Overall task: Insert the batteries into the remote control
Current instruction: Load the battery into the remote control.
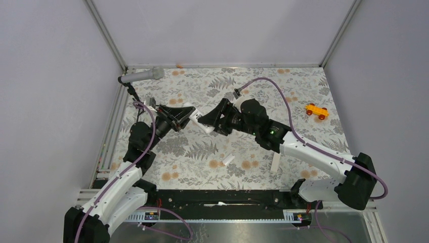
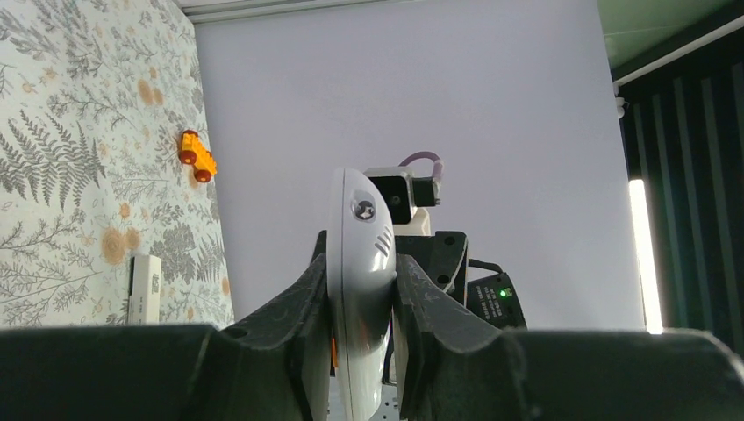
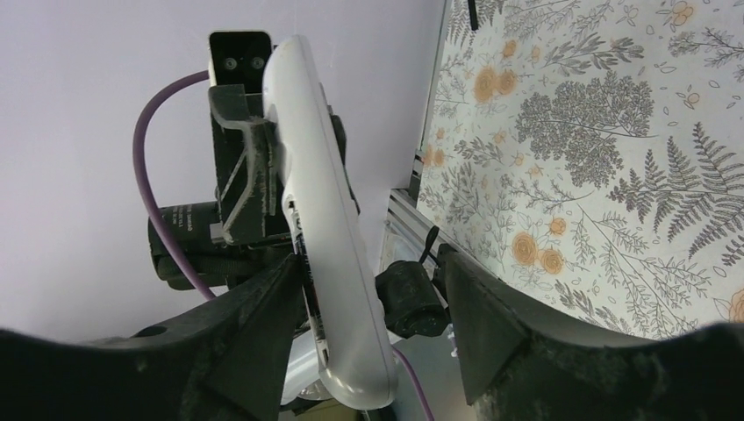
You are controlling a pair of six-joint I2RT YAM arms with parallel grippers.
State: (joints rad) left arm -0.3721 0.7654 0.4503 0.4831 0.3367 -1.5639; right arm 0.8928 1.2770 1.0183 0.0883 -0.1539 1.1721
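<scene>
Left gripper (image 2: 361, 294) clamps the remote control (image 2: 358, 228) mid-air, edge-up, likely as a fixture so the other arm can work it. Right gripper (image 3: 368, 276) straddles its free end, jaws apart, no grip yet. Can't spot the batteries.

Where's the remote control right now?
In the overhead view, the remote control is held off the table, just left of its middle, clamped in the left pincer, with the right pincer's open fingers straddling its other end.
</scene>
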